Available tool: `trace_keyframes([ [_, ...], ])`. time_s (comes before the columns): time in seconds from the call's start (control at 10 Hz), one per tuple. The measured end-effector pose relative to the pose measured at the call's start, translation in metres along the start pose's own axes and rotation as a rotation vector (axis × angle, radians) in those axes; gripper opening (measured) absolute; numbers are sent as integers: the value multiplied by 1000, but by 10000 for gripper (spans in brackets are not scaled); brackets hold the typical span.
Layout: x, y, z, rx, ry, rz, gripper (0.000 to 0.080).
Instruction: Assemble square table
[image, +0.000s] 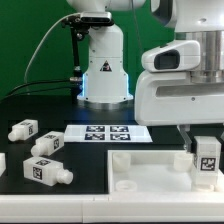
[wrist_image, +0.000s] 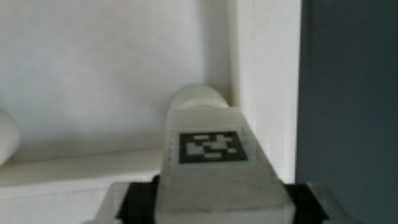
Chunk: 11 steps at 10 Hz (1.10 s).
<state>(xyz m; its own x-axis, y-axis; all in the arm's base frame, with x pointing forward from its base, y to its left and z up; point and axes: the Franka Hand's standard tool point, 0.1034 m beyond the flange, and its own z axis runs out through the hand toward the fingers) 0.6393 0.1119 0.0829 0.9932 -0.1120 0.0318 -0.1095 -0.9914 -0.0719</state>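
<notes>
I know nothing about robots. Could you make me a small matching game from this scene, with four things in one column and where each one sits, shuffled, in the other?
Things:
1. white slab
2. marker board
3. loose legs
4. tagged leg

Places:
A. upright in the gripper
B. lying on the black table, exterior view's left
C. flat in front of the robot's base
D. front, towards the exterior view's right

Pairs: 1-D, 2-C, 3-B, 4-A

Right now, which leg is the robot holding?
The leg at the exterior view's right, clamped in the gripper above the tabletop. The other legs lie loose on the left.
</notes>
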Motion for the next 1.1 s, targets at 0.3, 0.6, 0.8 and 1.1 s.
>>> trace_keyframes([
  [0.3, 0, -1, 1, -8, 24, 302, 284],
  [0.6, 1, -2, 1, 0, 45, 879, 284],
  [0.8, 0, -2, 2, 29, 50, 1231, 284],
  [1.1, -1, -2, 4, 21, 50, 1138, 356],
])
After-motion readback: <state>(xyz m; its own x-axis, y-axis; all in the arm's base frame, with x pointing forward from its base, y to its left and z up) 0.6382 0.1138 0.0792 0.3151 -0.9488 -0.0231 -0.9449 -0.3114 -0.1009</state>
